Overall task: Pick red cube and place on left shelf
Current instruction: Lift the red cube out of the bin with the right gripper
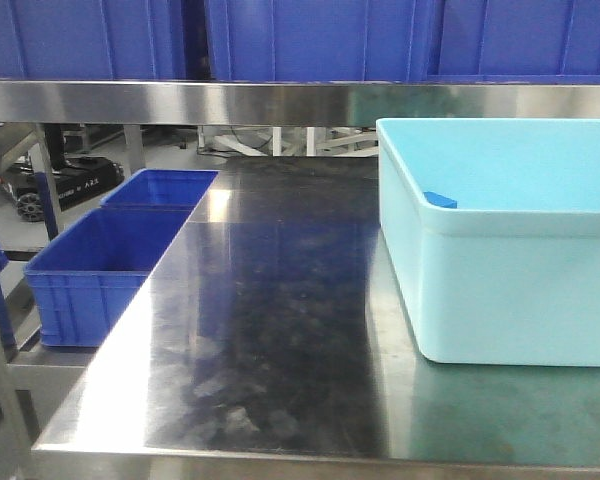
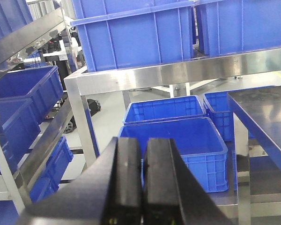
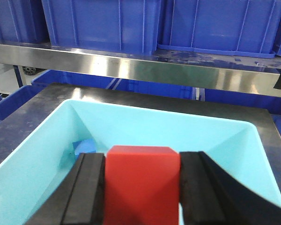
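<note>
In the right wrist view the red cube sits squeezed between the two black fingers of my right gripper, which is shut on it. It hangs over the inside of the light cyan bin. My left gripper is shut with nothing between its pads, out beyond the table's left side above blue crates. The left shelf shows at the left of the left wrist view: slanted steel rails carrying deep blue crates. Neither gripper appears in the front view.
The cyan bin stands on the right of the steel tabletop, with a small blue piece inside it. Two blue crates sit low beside the table's left edge. A steel rail bearing blue crates crosses overhead.
</note>
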Robot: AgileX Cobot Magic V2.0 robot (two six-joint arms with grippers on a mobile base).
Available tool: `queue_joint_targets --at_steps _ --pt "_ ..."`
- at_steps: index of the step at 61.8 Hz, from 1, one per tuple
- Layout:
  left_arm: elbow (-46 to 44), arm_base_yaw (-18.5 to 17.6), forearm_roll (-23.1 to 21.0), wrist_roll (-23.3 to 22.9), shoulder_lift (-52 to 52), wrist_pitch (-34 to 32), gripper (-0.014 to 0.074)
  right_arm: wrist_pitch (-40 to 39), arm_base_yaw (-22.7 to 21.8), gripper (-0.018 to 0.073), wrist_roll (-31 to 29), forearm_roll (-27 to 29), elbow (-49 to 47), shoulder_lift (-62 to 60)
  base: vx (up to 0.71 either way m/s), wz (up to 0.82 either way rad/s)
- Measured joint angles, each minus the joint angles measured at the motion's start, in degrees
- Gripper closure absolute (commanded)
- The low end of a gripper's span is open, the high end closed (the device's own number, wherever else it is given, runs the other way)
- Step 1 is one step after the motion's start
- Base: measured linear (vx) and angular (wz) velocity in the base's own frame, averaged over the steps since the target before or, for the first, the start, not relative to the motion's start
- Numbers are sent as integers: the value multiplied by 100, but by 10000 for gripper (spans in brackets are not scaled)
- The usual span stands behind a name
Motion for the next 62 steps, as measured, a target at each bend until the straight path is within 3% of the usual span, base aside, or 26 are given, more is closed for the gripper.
queue_joint_targets --at_steps 62 --pt "0 0 0 0 0 0 491 10 0 502 0 0 0 0 0 0"
